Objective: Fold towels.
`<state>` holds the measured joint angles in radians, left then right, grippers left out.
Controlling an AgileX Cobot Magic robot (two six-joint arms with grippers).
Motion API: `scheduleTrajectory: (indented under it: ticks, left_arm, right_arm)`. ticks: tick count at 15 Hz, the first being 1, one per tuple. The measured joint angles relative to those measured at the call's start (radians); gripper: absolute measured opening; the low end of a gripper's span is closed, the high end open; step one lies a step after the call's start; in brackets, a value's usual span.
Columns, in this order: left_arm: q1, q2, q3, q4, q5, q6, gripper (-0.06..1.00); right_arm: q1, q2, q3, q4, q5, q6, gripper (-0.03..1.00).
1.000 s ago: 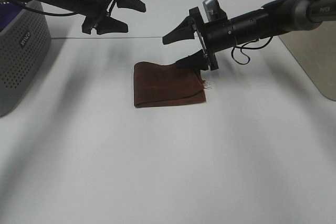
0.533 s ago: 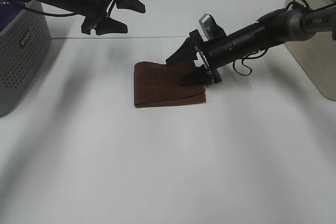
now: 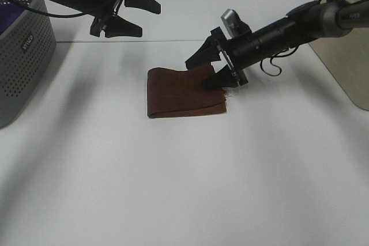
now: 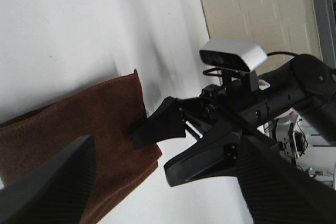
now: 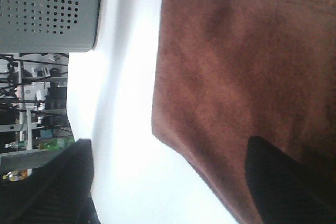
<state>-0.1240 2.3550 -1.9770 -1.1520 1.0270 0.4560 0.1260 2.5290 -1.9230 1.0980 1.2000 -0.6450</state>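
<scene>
The reddish-brown towel (image 3: 183, 93) lies folded into a rectangle on the white table (image 3: 184, 188), its fold along the left side. My right gripper (image 3: 196, 75) is open, tilted low over the towel's right part, its lower fingertip at or just above the cloth. In the right wrist view the towel (image 5: 236, 77) fills the middle between my two dark fingers (image 5: 286, 182). My left gripper (image 3: 148, 20) is open and empty, high above the table behind the towel's left. The left wrist view shows the towel (image 4: 79, 129) and the right gripper (image 4: 178, 142) over its edge.
A grey perforated box (image 3: 23, 56) stands at the left edge, with something purple (image 3: 8, 10) on top; it also shows in the right wrist view (image 5: 47, 9). A beige box (image 3: 346, 38) stands at the right edge.
My right gripper came down a little over the towel's right part, then shifted slightly. The left gripper rose a little. The towel has not moved.
</scene>
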Motion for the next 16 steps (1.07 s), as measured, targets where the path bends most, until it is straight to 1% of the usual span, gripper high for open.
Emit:
scheduleTrajectory:
  ticks: [1,3,5,6,7,10,11,12,13,14,16]
  left_arm:
    - [0.012,-0.017,-0.017,0.009,0.044,-0.002,0.71]
    - [0.042,-0.08,-0.047,0.013,0.121,-0.002,0.71]
    - [0.081,-0.146,-0.054,0.024,0.167,-0.006,0.71]
    - [0.099,-0.181,-0.055,0.055,0.176,-0.022,0.71]
    - [0.114,-0.222,-0.055,0.131,0.179,-0.045,0.71]
    - [0.11,-0.365,-0.055,0.511,0.184,-0.19,0.71]
    - [0.098,-0.429,-0.047,0.65,0.185,-0.244,0.71]
    - [0.09,-0.501,-0.025,0.755,0.185,-0.288,0.71]
    - [0.089,-0.571,0.01,0.812,0.185,-0.322,0.71]
    - [0.089,-0.647,0.061,0.852,0.186,-0.34,0.71]
    - [0.089,-0.81,0.205,0.903,0.186,-0.354,0.71]
  right_arm:
    - [0.0,-0.04,0.0,-0.028,0.001,0.011,0.75]
    - [0.0,-0.129,0.0,-0.093,0.002,0.069,0.75]
    - [0.0,-0.223,0.0,-0.188,0.002,0.179,0.75]
    - [0.0,-0.273,0.0,-0.264,0.003,0.243,0.75]
    - [0.0,-0.323,0.0,-0.342,0.003,0.293,0.75]
    - [0.0,-0.479,0.0,-0.544,0.005,0.432,0.75]
    - [0.0,-0.537,0.004,-0.596,0.006,0.471,0.75]
    - [0.0,-0.595,0.023,-0.63,0.006,0.492,0.75]
    - [0.0,-0.667,0.056,-0.656,0.006,0.501,0.75]
    - [0.0,-0.735,0.109,-0.675,0.007,0.504,0.75]
    - [0.0,-0.877,0.242,-0.693,0.008,0.506,0.75]
